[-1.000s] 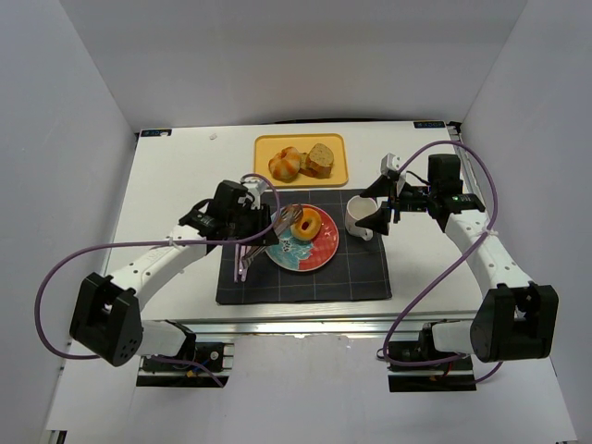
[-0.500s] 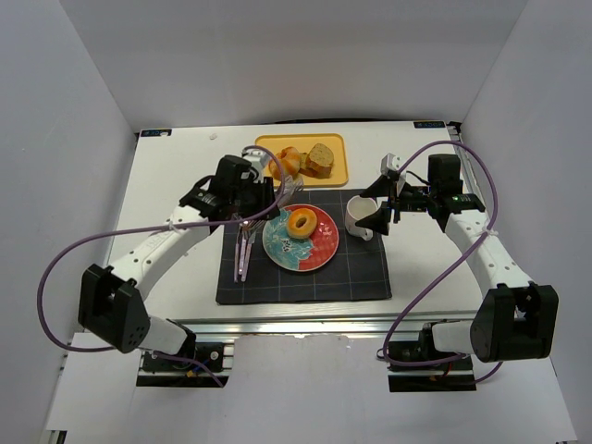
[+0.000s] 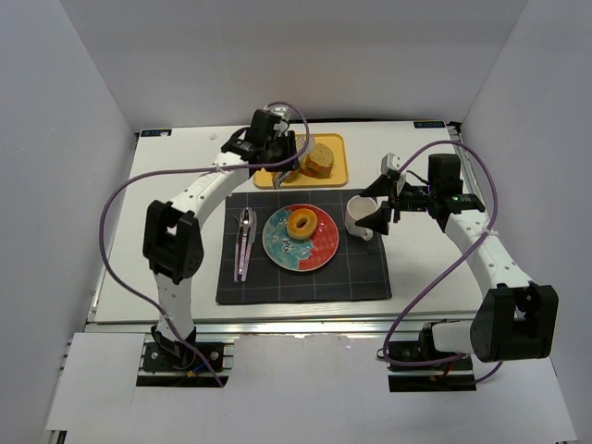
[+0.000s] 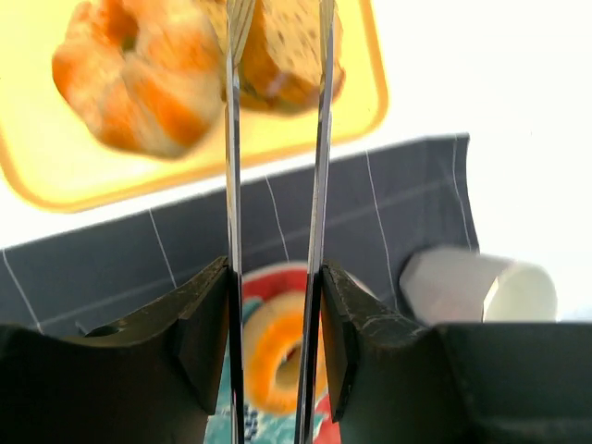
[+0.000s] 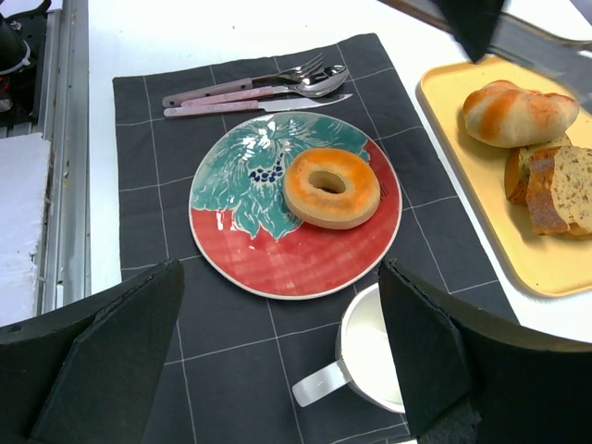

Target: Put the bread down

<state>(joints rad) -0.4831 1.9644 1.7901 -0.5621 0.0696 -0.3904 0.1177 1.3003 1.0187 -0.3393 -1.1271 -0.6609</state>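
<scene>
My left gripper (image 3: 277,151) is shut on metal tongs (image 4: 231,139) and hovers over the yellow tray (image 3: 339,171). In the left wrist view the two tong blades stand apart, either side of the brown bread slice (image 4: 277,46). A glazed roll (image 4: 129,79) lies next to the slice. The slice also shows in the top view (image 3: 322,159). A bagel (image 3: 302,224) lies on the red and teal plate (image 3: 319,248). My right gripper (image 3: 381,217) is open and empty, next to the white mug (image 3: 356,215).
A dark checked placemat (image 3: 361,273) holds the plate, the mug and cutlery (image 3: 244,242) at its left. The right wrist view shows the mug (image 5: 370,356) between its fingers, with the plate (image 5: 277,240) beyond. White walls enclose the table.
My left arm has swung with the tongs from the plate back to the yellow tray. The bagel stays on the plate. The right arm has not moved.
</scene>
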